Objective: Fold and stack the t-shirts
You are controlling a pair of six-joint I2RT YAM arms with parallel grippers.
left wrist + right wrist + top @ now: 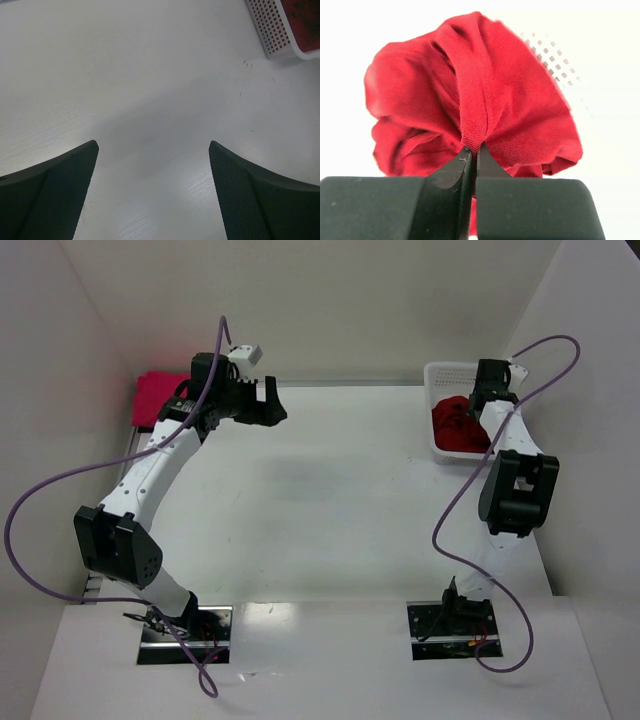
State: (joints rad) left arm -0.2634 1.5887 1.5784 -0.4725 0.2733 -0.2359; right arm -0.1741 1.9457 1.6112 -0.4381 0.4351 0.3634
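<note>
A crumpled dark crimson t-shirt (pixel 456 426) lies in the white mesh basket (pixel 434 377) at the back right. My right gripper (pixel 472 148) is down in the basket and shut on a ribbed fold of that crimson t-shirt (pixel 470 90). A magenta-pink t-shirt (pixel 157 395) lies at the back left edge of the table, partly behind my left arm. My left gripper (pixel 272 405) hovers to its right above bare table. Its jaws are open, with nothing between its fingers (pixel 250 195).
The white table (pixel 330 500) sits between white walls on three sides. A corner of the basket (pixel 272 30) shows at the top right of the left wrist view. Purple cables loop from both arms. The arm bases stand at the near edge.
</note>
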